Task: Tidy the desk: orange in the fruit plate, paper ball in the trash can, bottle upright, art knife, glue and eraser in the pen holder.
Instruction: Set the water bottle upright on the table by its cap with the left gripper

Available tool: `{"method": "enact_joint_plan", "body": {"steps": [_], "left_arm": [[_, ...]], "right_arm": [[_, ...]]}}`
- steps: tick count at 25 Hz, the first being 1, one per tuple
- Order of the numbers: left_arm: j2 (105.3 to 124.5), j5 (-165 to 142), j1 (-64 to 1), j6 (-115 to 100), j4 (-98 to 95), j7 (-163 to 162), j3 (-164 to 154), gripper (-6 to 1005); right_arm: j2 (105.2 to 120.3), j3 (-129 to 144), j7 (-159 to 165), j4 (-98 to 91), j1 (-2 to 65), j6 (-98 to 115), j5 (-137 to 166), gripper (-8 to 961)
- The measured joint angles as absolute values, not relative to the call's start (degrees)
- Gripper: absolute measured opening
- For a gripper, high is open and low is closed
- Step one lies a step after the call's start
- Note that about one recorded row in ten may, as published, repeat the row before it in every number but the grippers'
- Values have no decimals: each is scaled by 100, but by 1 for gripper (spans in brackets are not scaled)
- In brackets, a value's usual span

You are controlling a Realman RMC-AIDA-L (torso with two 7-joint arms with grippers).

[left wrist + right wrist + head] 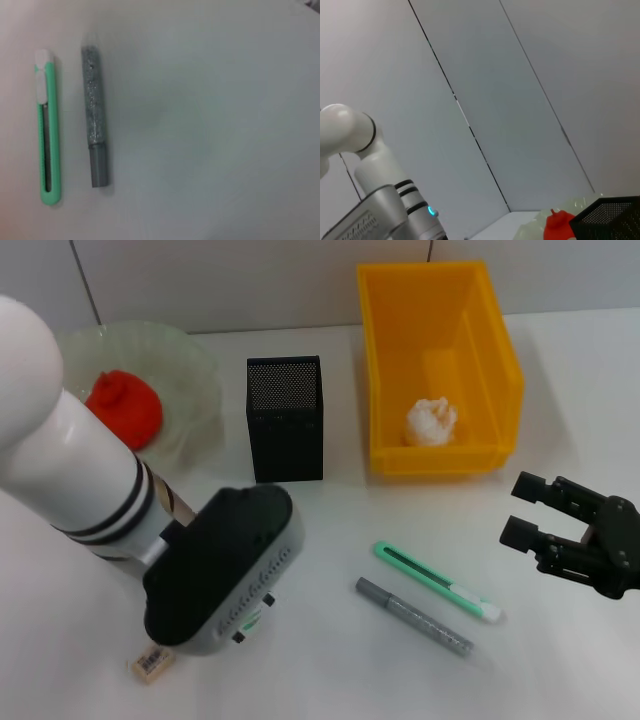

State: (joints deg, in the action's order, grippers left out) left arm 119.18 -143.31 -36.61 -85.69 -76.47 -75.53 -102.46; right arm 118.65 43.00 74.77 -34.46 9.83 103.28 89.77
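Note:
The orange (pixel 125 408) lies in the clear fruit plate (pixel 195 365) at the back left. In the yellow trash can (pixel 400 370) sits the white paper ball (pixel 431 421). The black mesh pen holder (pixel 286 418) stands between them. The green art knife (pixel 437 581) and the grey glue (pixel 414 617) lie side by side at the front centre, both also in the left wrist view: art knife (pixel 47 130), glue (pixel 95 115). The eraser (pixel 152 664) lies front left. My left gripper (pixel 225 580) hovers just left of the glue. My right gripper (pixel 518 508) is open and empty on the right. The bottle is hidden.
My left forearm (pixel 70 450) covers much of the table's left side; a thin brown edge (pixel 182 504) peeks out beside it. The right wrist view shows the wall, the orange (pixel 556 227) and the pen holder (pixel 610 220).

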Motion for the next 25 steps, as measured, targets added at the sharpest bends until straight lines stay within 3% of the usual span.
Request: {"method": "enact_joint_plan", "body": {"steps": [3, 12, 25], "left_arm": [[11911, -14140, -3695, -8876, -7695, -7579, -9855, 430], [11859, -13660, -3560, -9412, -7870, -7515, -8088, 431], [11839, -12450, -2624, -9756, -8258, -7427, -6356, 430]], "right_arm": [[11858, 4285, 7478, -3449, 982, 10347, 8977, 833], [11829, 4251, 7463, -3461, 970, 10482, 8973, 833], [11708, 4254, 7475, -3481, 1127, 10486, 8973, 832]]}}
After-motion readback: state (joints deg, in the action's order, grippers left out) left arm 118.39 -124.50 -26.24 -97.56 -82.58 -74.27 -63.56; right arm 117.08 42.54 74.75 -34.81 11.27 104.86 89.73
